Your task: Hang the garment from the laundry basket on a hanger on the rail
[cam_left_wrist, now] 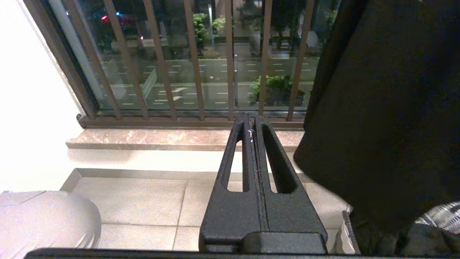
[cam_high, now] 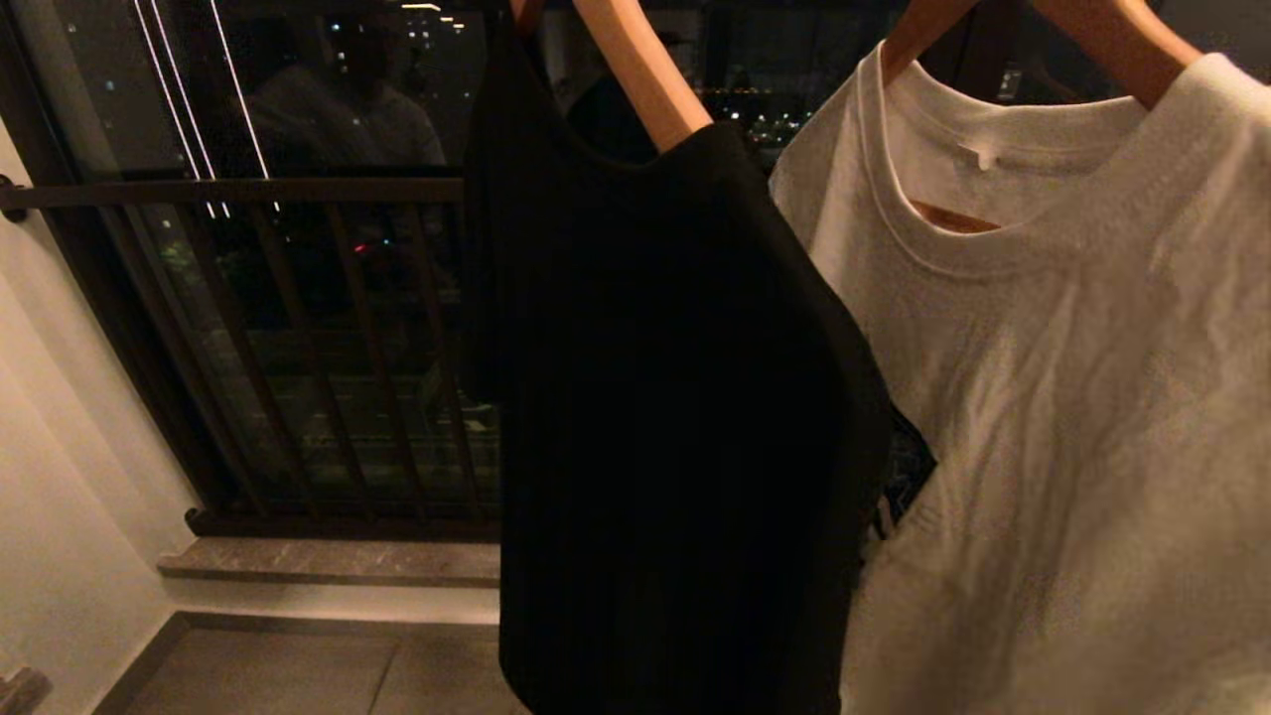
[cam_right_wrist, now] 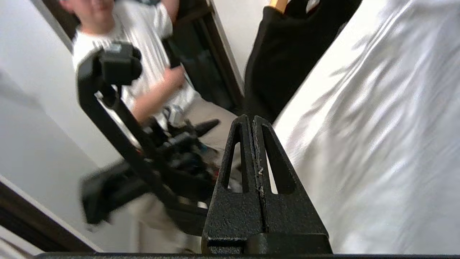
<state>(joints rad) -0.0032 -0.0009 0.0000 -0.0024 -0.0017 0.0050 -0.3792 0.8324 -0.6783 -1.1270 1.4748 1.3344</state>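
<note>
Beside white shirt [cam_right_wrist: 377, 144], right tool [cam_right_wrist: 253, 120] pressed closed

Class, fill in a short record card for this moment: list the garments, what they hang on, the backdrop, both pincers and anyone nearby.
Garments: black top and white T-shirt, side by side
Supports: each on a wooden hanger
Backdrop: dark barred window railing above a stone sill
Left pincer: shut, empty, pointing at the railing, beside the black top
Right pincer: shut, empty, next to the white T-shirt
Person: in a white shirt, seen in the right wrist view behind a black device
Rail, basket: not visible
</note>
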